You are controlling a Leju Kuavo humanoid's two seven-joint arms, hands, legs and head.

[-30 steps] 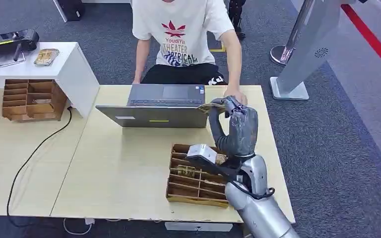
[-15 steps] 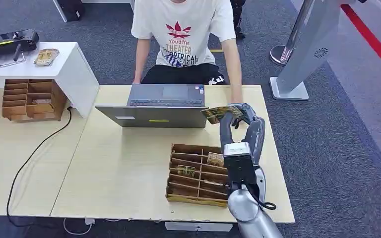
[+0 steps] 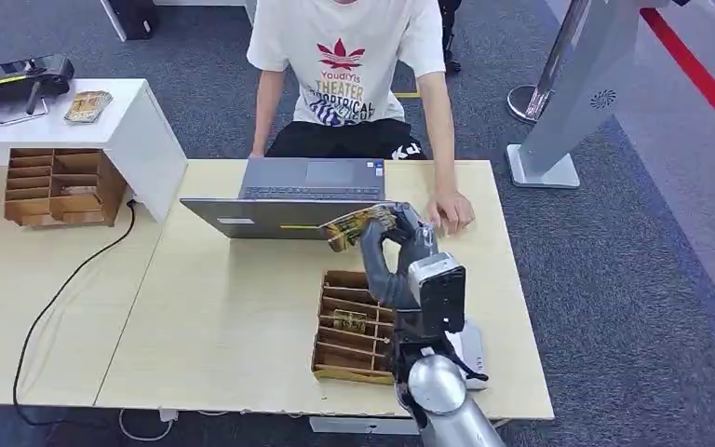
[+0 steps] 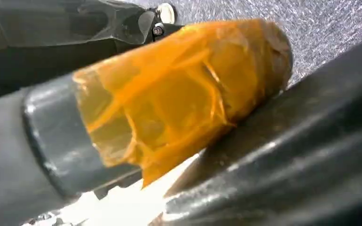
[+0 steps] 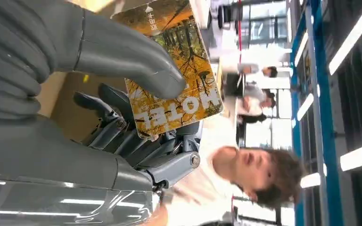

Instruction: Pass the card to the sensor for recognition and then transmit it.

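Right hand [image 3: 393, 244] raised over the counter [image 3: 223, 307], fingers [image 5: 122, 136] and thumb pinching the card [image 3: 354, 226]. Card is yellow-brown with leaf print and the word "HOTEL", held just in front of the laptop [image 3: 289, 200], near its right corner, above the far edge of the near tray [image 3: 354, 345].

Near tray: brown, divided into slots, sits on the counter under the right arm. Some slots hold cards; one lies about mid-tray. The arm covers its right side.

Second tray [image 3: 56, 186], same kind, on the left counter, against a white block [image 3: 140, 130]. Some of its slots hold things too small to tell.

White block carries a small pile of cards and a black device [image 3: 14, 79].

Person [image 3: 344, 65] in white printed shirt sits behind the laptop; their hand [image 3: 451, 210] rests on the counter just right of the robot's hand, apart from the card.

Black cable [image 3: 65, 279] trails across the left counter.

Left hand [image 4: 122, 117]: close, blurred view with orange tape on one part; cannot tell how the fingers lie.
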